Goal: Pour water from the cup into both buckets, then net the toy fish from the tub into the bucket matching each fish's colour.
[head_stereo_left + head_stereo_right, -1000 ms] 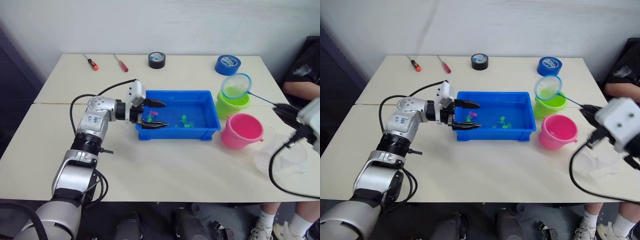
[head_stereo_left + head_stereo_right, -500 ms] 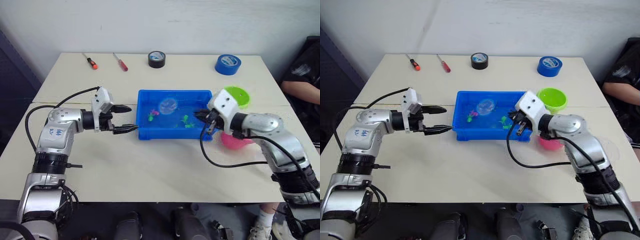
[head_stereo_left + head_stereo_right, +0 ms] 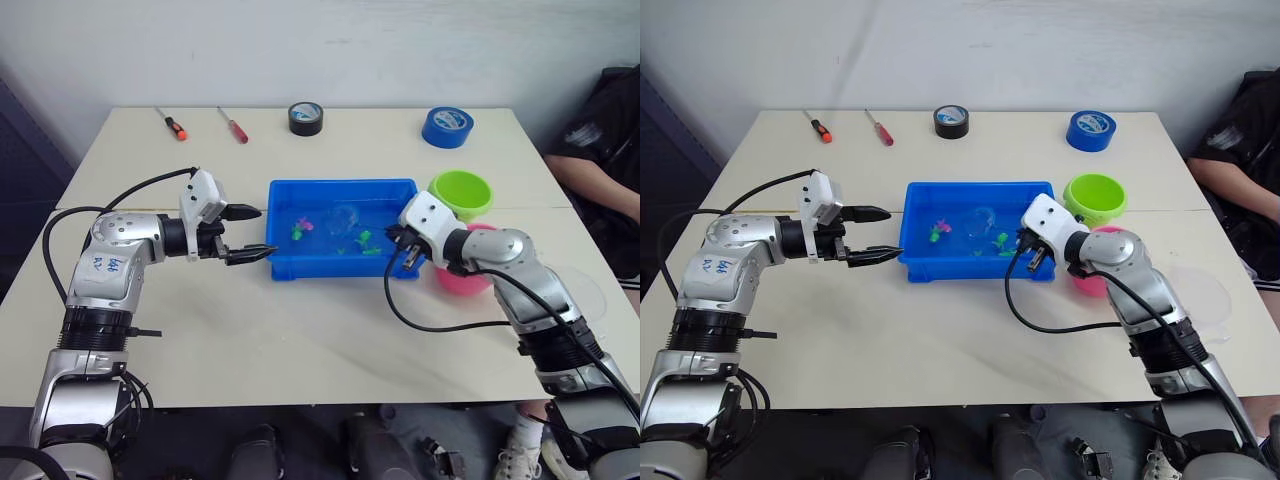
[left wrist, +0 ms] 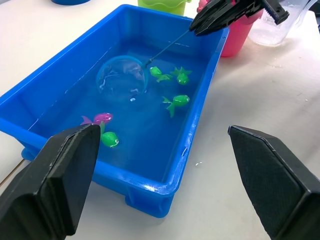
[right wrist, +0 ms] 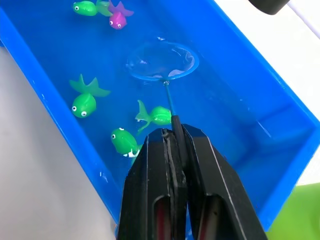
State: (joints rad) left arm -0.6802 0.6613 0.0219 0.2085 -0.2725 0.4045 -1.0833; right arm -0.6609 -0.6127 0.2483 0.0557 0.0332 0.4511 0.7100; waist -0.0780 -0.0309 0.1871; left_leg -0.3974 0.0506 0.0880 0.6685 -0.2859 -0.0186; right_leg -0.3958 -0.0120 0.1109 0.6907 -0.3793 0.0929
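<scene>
The blue tub [image 3: 340, 186] holds water and several toy fish, green ones [image 4: 177, 100] and a pink one [image 4: 102, 118]. The net's blue hoop [image 5: 161, 61] lies low in the tub's water, among the fish. My right gripper [image 5: 172, 132] is shut on the net's thin handle [image 5: 168, 100] at the tub's right end. My left gripper [image 3: 265, 231] stands wide open just left of the tub, holding nothing. The green bucket [image 3: 460, 195] and the pink bucket [image 3: 475, 280] stand right of the tub, the pink one partly behind my right arm. The clear cup [image 3: 1200, 300] sits further right.
Two screwdrivers [image 3: 175, 124] [image 3: 232, 125], a black tape roll [image 3: 306, 117] and a blue tape roll [image 3: 446, 127] lie along the table's far side. A person [image 3: 605, 150] sits at the right edge.
My right arm swung the net from above the green bucket into the tub, then lowered it into the water. The left gripper drew back from the tub's left rim.
</scene>
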